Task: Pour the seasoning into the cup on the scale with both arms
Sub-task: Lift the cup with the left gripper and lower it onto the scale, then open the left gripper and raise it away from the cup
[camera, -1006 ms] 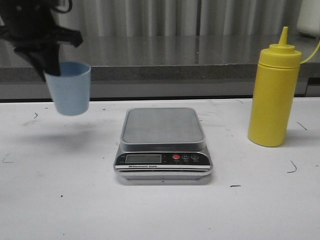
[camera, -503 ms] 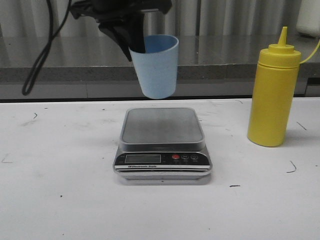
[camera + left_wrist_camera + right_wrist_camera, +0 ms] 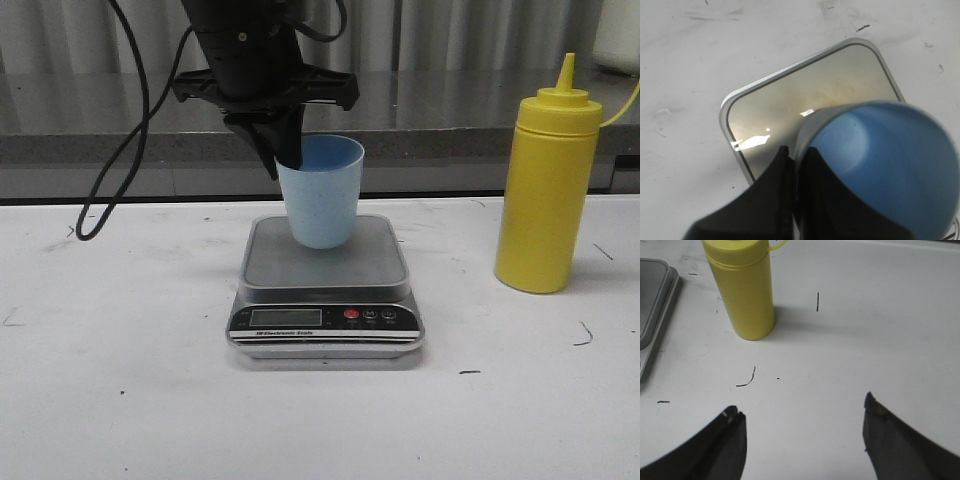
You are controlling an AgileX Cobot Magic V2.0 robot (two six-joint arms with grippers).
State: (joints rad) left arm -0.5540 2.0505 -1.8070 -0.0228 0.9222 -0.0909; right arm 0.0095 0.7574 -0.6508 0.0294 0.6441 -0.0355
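Front view: the left tool (image 3: 284, 150) is clamped on the near-left rim of the cup (image 3: 320, 195), one finger inside and one outside. The cup hangs over the back part of the scale (image 3: 326, 285), its base at or just above the grey platform; I cannot tell whether it touches. Its long axis leans slightly, mouth tipped toward the left arm. The seasoning (image 3: 549, 185) stands upright on the counter (image 3: 120, 400) to the right of the scale, well apart from it, nozzle up. The right arm does not show here.

Left wrist view: the left tool's fingers (image 3: 812, 170) pinch the cup (image 3: 890, 165) wall, and the scale (image 3: 785, 112) platform lies directly beneath, the cup's bottom over the platform and not past its edge. So the setting-down is a short straight drop, to my judgement.

Right wrist view: the right tool (image 3: 802, 432) is spread wide and holds nothing. The seasoning (image 3: 742, 287) stands ahead of it and off toward the scale (image 3: 652, 305), with bare counter (image 3: 865, 330) between. The right arm is plainly the nearer one to the bottle; the reach needs to go forward and shift toward the scale side to bracket its upright body.
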